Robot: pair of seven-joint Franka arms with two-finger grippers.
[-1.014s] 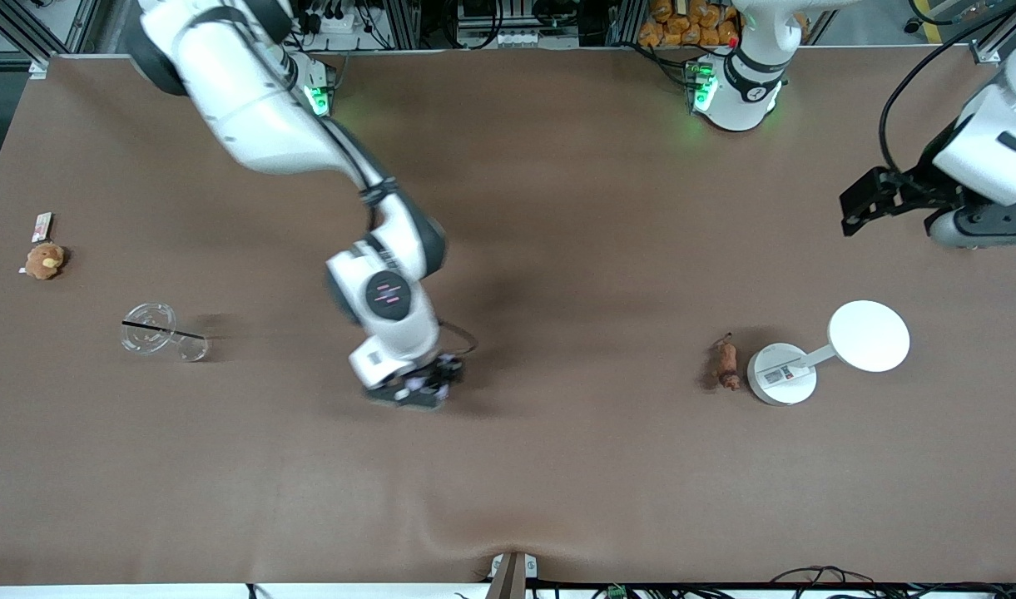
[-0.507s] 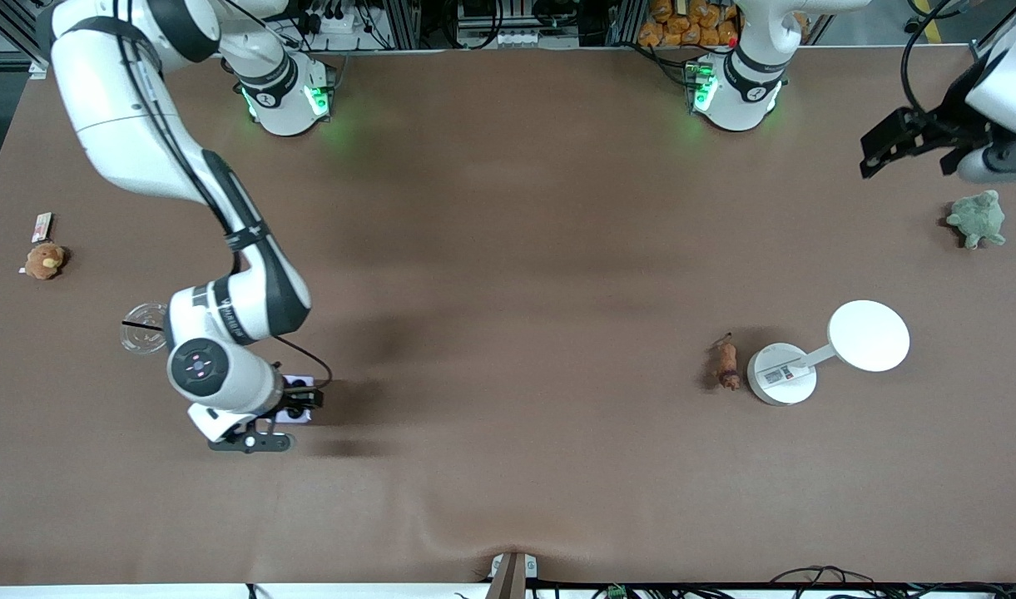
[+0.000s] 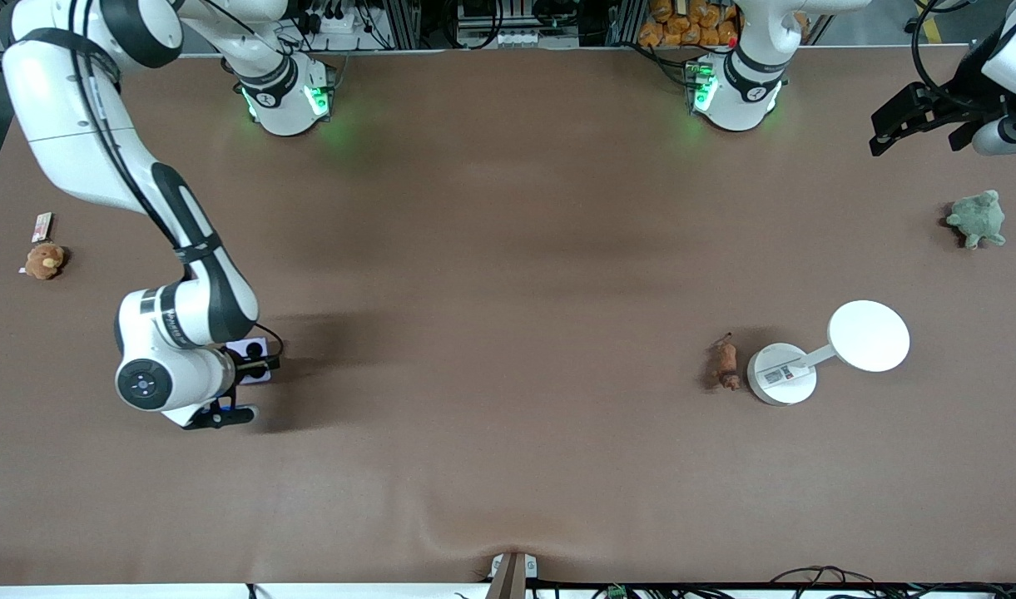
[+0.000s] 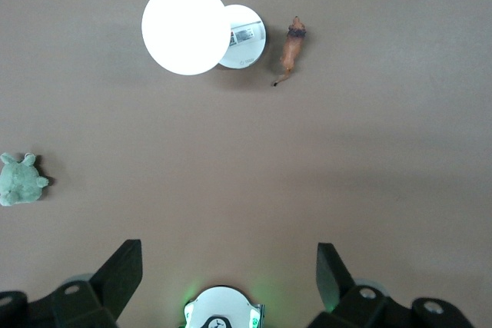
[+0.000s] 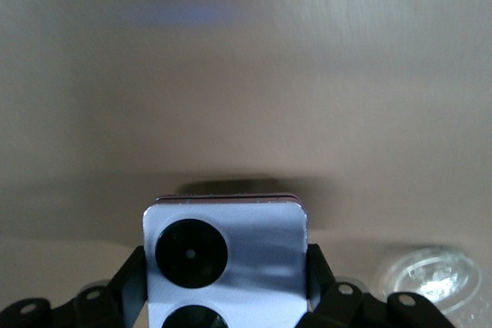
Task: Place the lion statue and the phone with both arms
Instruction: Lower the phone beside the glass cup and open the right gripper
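The right end effector (image 3: pixel 243 384) pinched the phone (image 3: pixel 250 350) by its two side edges over the desk (image 3: pixel 508 466) toward the right arm's end, the lavender slab held flat with its two black camera circles facing up in the right wrist view (image 5: pixel 224 266). That edge grip, it seemed, kept the smooth faces clear and would let the phone go down flat. A clear cup lid showed at the edge of the wrist view (image 5: pixel 427 278), beside the phone, so any lowering there looked likely to need care. The left end effector (image 3: pixel 919 125) hung with its fingers (image 4: pixel 123 270) spread wide and holding nothing, high over the desk's left-arm end, the arm apparently waiting. The lion (image 3: pixel 727 364) lay on its side on the desk, just beside the round base of the white lamp (image 3: pixel 781 374), untouched; seen from the left wrist (image 4: pixel 291 50), its thin tail trailed away from the lamp. With the lamp that close, a grasp from the open side would probably be safer. A green turtle toy (image 3: pixel 977 218) sat near the desk's edge below the left arm, and a small brown plush (image 3: pixel 44 260) lay at the right arm's end.
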